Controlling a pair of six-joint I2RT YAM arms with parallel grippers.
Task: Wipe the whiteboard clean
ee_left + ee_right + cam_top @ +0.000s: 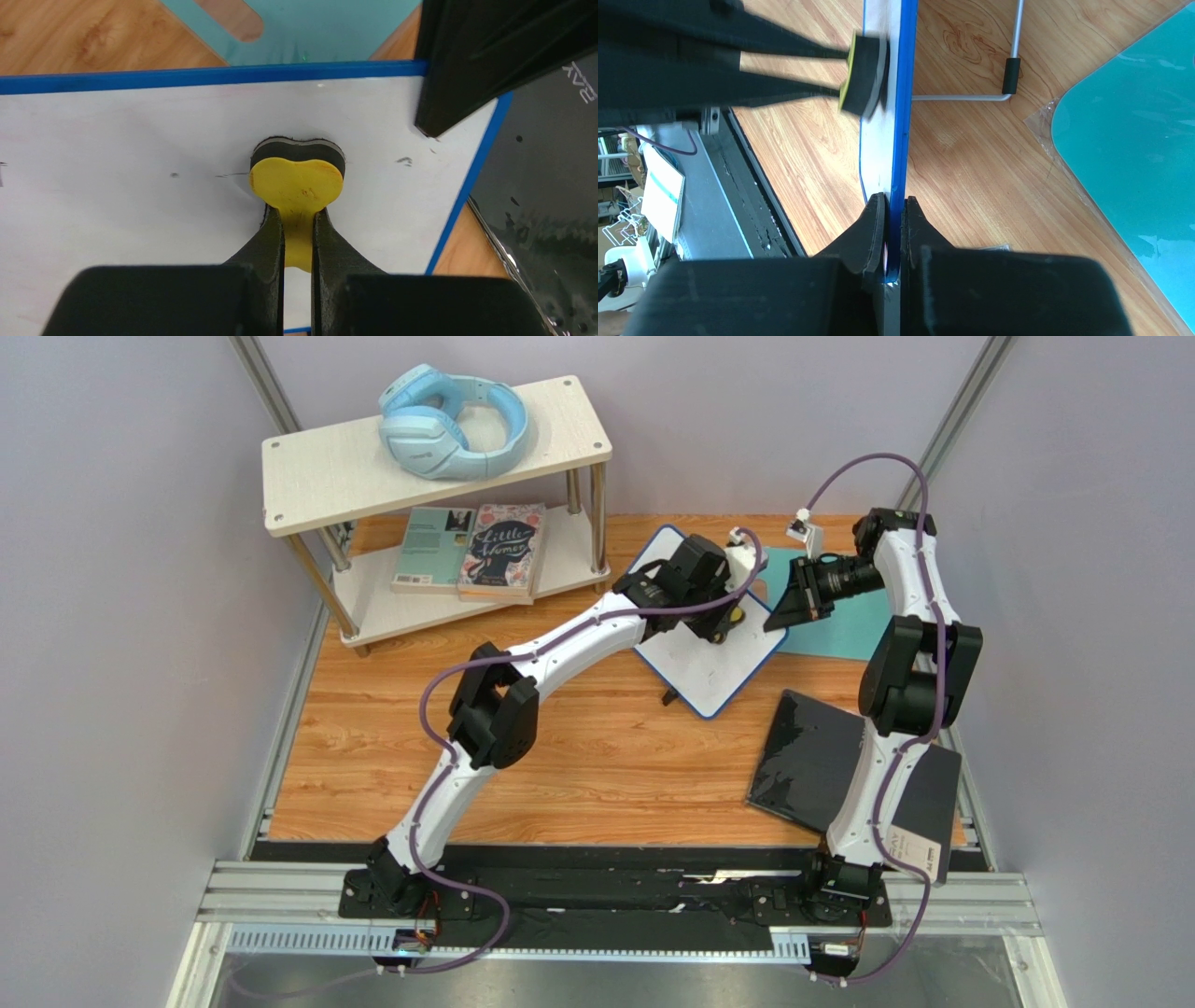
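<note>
The whiteboard (713, 668) stands tilted on the wooden table, white with a thin blue frame. My left gripper (298, 218) is shut on the stem of a yellow eraser (297, 180), whose black felt pad presses against the board's face (126, 203). A few faint dark marks (403, 161) show beside the eraser. My right gripper (893, 207) is shut on the whiteboard's blue edge (904, 105) and holds it from the side. In the right wrist view the eraser (867, 73) sits tilted against the board. From above, the left gripper (728, 605) is over the board's upper half and the right gripper (781, 611) is at its right edge.
A teal mat (859, 627) lies behind the board, and a black glossy panel (811, 756) lies to its near right. The board's wire stand (1011, 70) rests on the wood. A two-tier shelf (561, 413) at the back left carries blue headphones (452, 423) and books (477, 549).
</note>
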